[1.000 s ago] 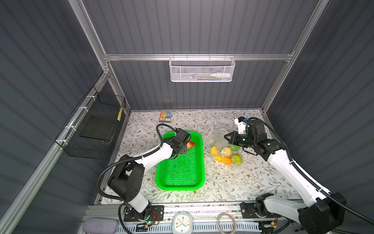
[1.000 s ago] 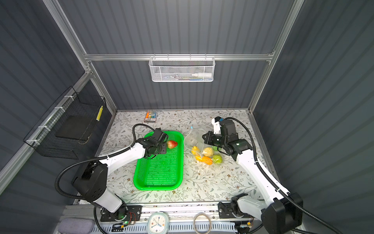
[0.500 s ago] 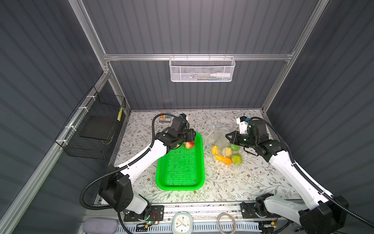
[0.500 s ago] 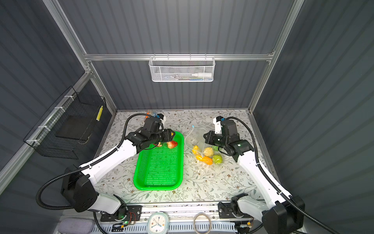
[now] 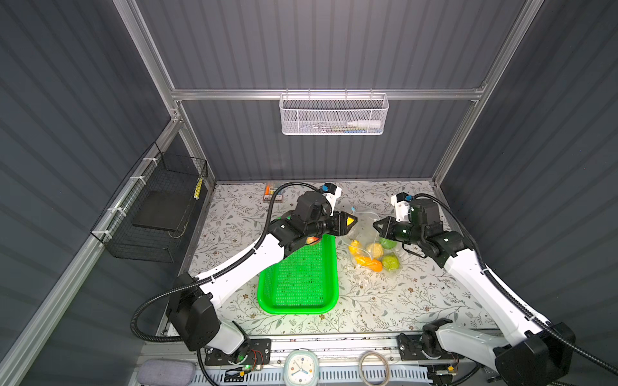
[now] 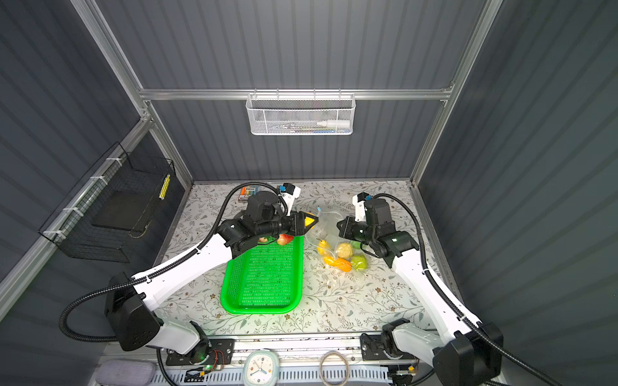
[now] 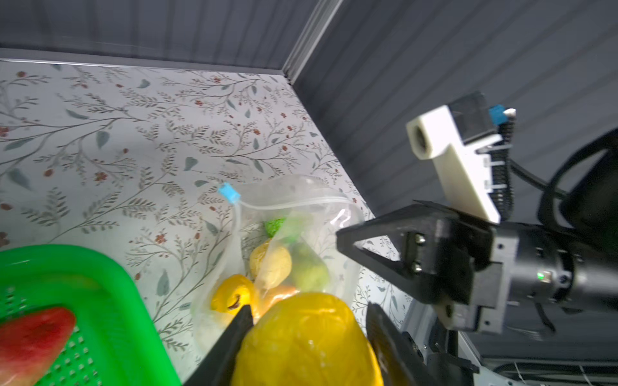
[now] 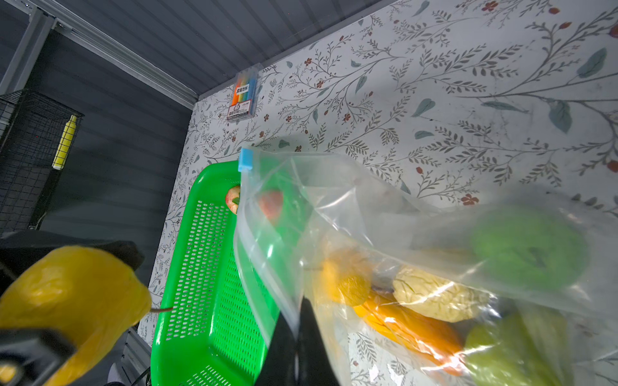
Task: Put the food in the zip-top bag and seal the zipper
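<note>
Pinching a yellow fruit (image 7: 307,341) at mid-frame in a top view, the left gripper (image 5: 348,222) hovers beside the light, limp, slippery zip-top bag (image 5: 365,219) sitting right of centre, probably best held by its stiffer zipper (image 7: 287,204) rim, which the right gripper (image 5: 376,224) clamps with jaws pressed together

This is a robot lab test cell: an aluminium frame (image 5: 227,94) with dark ribbed panels (image 5: 301,43) boxes in a table (image 5: 401,294) under a floral cover. A left arm (image 5: 247,264) and a right arm (image 5: 485,287) stand mounted on a rail (image 5: 334,344) at its front edge, beside a clock (image 5: 302,367). A white basket (image 5: 334,120) and a black basket (image 5: 143,244) of wire hang on the walls, and the props include toy fruit (image 5: 374,250) in a bag (image 5: 366,220) and a green tray (image 5: 297,284).
</note>
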